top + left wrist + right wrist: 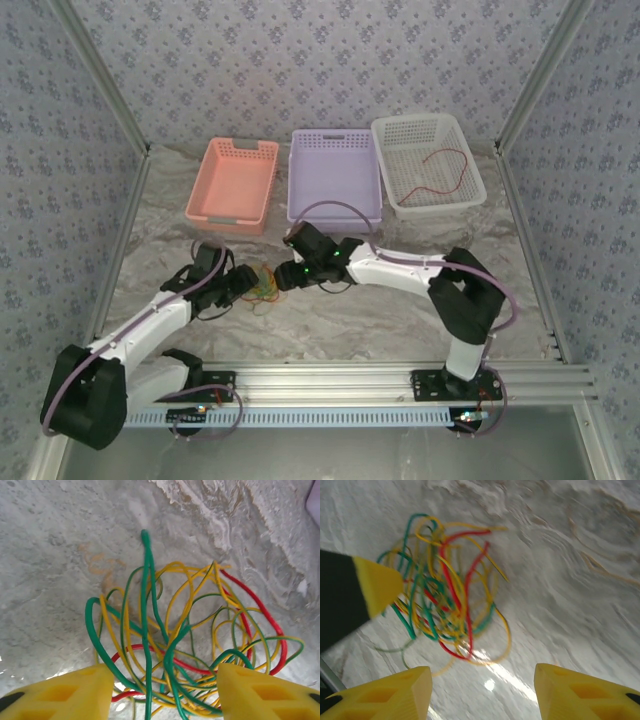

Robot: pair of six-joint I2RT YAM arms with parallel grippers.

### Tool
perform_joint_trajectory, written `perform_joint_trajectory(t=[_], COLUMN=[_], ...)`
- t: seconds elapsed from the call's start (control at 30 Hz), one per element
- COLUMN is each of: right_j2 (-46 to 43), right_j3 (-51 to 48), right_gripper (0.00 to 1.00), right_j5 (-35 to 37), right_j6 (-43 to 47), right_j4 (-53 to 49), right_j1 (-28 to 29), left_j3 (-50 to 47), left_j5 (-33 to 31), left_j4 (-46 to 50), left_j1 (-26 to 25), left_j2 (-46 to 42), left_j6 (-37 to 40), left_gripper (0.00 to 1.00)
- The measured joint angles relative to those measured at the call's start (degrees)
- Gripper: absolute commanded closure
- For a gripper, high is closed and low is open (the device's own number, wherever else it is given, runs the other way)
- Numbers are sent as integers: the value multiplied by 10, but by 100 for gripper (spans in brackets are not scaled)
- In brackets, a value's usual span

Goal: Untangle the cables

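Observation:
The cables (265, 288) lie in a loose tangle of green, yellow and red strands on the table between the two grippers. My left gripper (244, 284) is at the tangle's left side. In its wrist view the tangle (172, 650) spreads between and ahead of the gripper (160, 695), whose jaws stand wide apart, with strands in the gap but not pinched. My right gripper (284, 272) is at the tangle's right side. It (480, 692) is open over bare table, with the tangle (451, 597) just ahead. A single red cable (446, 174) lies in the white basket (470, 192).
Three baskets stand in a row at the back: a salmon one (204, 188), a lavender one (335, 215) and the white one. A yellow fingertip (377, 584) of the left gripper reaches into the right wrist view by the tangle. Patterned walls close in the table.

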State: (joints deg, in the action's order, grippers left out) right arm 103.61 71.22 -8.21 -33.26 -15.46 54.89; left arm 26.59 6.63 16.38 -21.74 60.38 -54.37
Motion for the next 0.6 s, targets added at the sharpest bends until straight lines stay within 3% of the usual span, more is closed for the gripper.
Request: perform_joint_trajectory(t=[0.13, 0.33, 0.4, 0.47, 0.53, 0.6], right_j2=[54, 110, 119, 123, 122, 114], right_j3=[58, 97, 97, 97, 97, 86], right_gripper=[54, 67, 79, 96, 100, 100], right_j5=[-8, -13, -14, -16, -12, -1], right_j6=[-2, -4, -7, -7, -10, -9], right_j4=[19, 22, 21, 21, 23, 31], right_j1=[0, 0, -1, -2, -3, -4], left_j3=[-13, -27, -28, -28, -28, -28], left_j5=[0, -4, -7, -10, -15, -21], left_j4=[-25, -43, -45, -47, -46, -41], left_j1=[0, 2, 4, 4, 4, 4], left_j2=[8, 9, 9, 9, 6, -5], left_j6=[-2, -3, -2, -3, -2, -1], left_gripper=[49, 61, 71, 87, 100, 100])
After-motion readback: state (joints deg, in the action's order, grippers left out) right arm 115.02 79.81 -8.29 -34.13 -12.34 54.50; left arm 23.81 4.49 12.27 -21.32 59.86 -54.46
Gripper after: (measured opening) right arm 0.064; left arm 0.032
